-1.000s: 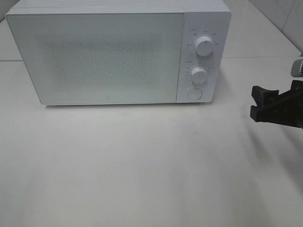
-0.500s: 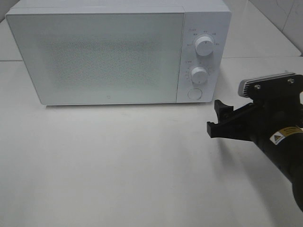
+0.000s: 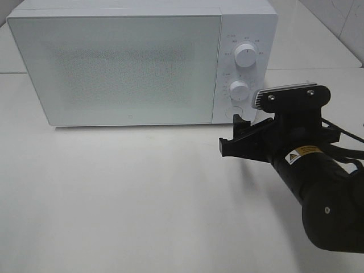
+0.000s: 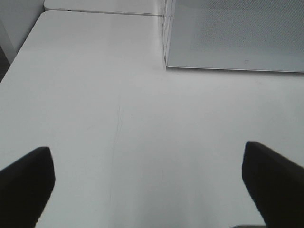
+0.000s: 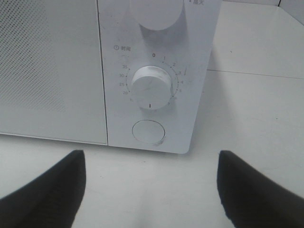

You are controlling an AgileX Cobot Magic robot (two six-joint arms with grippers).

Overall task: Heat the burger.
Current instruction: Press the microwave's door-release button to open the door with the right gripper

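Nearest to us, the bare white tabletop (image 3: 131, 205) fills the foreground, and neither the burger nor any plate shows on it in any view. We judge the burger may sit behind the closed door of the microwave (image 3: 131, 68), but the frosted, dotted panel hides whatever is inside, so we cannot tell. The left end effector (image 4: 149, 185) appears only in its own wrist view. Its fingers are spread as wide as they go with nothing between them, low over the tabletop and well apart from the microwave's near corner. The right arm comes into the high view from about 5 o'clock, its dark forearm slanting toward 10 o'clock. The right end effector (image 3: 231, 134) is also wide open and empty. It is turned so that the fingers stand side by side, with the tips just beside the control panel. The move turns on one relation: the round door-release button (image 3: 233, 113) lies at about 12 o'clock from that end effector, very near it. In the right wrist view the button (image 5: 148, 132) is centred between the two fingers. So the right arm is clearly the nearer one. Farther on at 12 o'clock sit the timer knob (image 3: 239, 90) and then the upper knob (image 3: 245, 55).
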